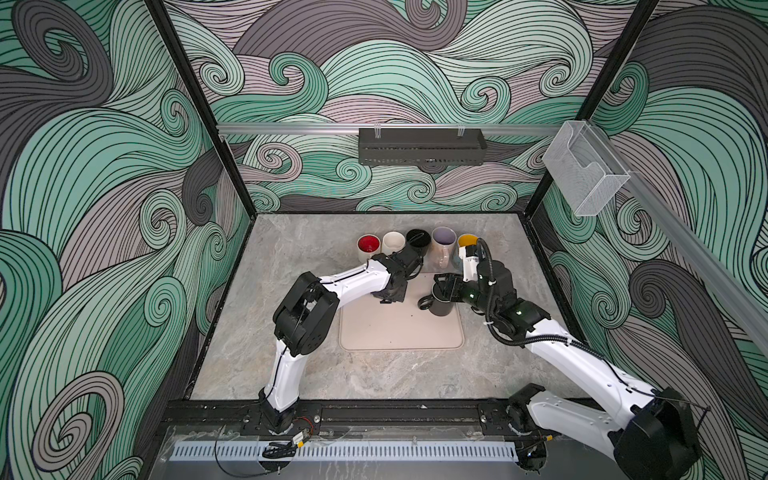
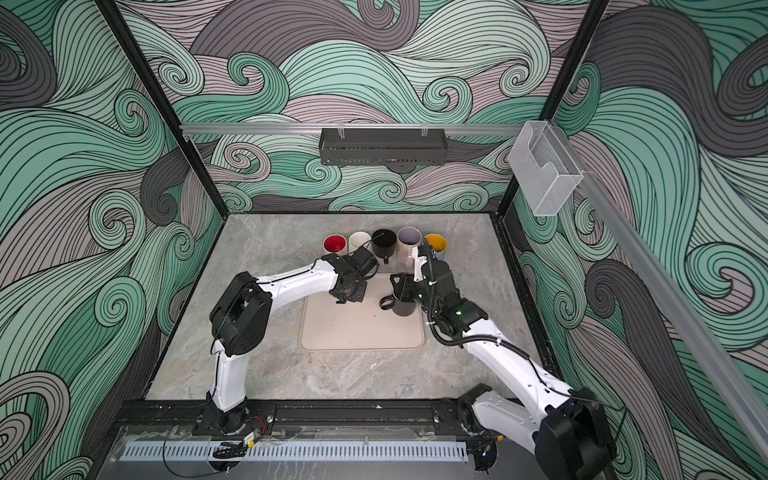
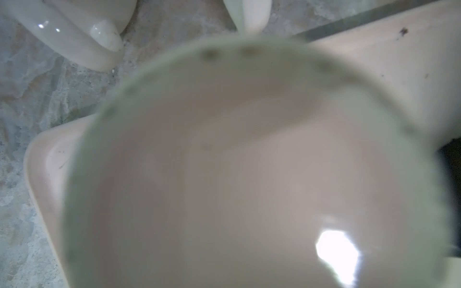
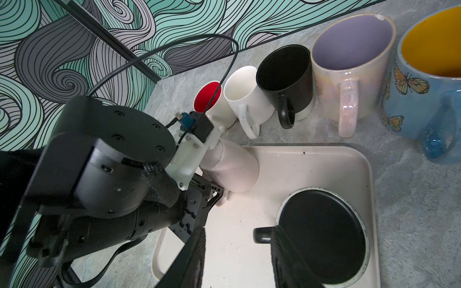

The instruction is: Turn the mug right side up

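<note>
A black mug stands upside down on the beige tray, its flat base facing up. My right gripper is open above it. A pale pink mug tilts at the tray's far left corner. My left gripper is shut on it at the handle. One blurred round end of this mug fills the left wrist view and hides the jaws.
Several upright mugs stand in a row just behind the tray: red-lined, white, black, lilac-lined and yellow-lined blue. Patterned walls enclose the marble table.
</note>
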Available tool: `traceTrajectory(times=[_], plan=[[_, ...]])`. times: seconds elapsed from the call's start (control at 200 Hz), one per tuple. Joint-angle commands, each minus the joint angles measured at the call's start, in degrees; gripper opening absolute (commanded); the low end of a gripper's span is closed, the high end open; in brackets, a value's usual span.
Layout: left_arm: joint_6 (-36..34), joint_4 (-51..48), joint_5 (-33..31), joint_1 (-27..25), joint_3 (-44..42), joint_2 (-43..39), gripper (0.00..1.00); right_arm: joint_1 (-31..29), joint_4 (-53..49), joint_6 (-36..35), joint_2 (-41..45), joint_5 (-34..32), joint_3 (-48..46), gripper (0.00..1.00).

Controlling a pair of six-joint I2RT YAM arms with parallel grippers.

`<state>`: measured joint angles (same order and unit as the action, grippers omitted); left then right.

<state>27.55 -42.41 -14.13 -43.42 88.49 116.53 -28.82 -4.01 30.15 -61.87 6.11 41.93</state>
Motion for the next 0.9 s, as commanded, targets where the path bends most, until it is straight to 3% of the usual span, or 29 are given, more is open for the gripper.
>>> traceTrajectory(times=[0.0,0.055,0.24,0.56,0.756,0.896], plan=[[-0.19,-0.74,-0.38,0.63,1.61,0.5,0.07,0.3,1.04,-0.42,1.38,0.35,-0.97,0.44],[-0.31,-0.66,-1.07,0.62,1.38,0.2,0.0,0.34,1.08,-0.36,1.51,0.43,-1.06,0.44],[-1.46,2.78,-3.75,0.62,-3.02,-4.99,0.0,0.34,1.18,-0.19,2.17,0.62,-1.16,0.44],[-4.24,8.67,-7.42,0.7,-12.53,-24.16,0.0,0.34,3.16,1.88,3.8,3.27,-1.4,0.42],[-8.25,18.22,-1.39,0.69,-20.81,-38.69,0.0,0.18,6.92,4.48,4.39,6.95,-2.85,0.42],[-6.6,30.16,5.06,1.48,-28.69,-50.03,0.0,-0.43,11.46,7.16,3.97,10.07,-4.31,0.41]])
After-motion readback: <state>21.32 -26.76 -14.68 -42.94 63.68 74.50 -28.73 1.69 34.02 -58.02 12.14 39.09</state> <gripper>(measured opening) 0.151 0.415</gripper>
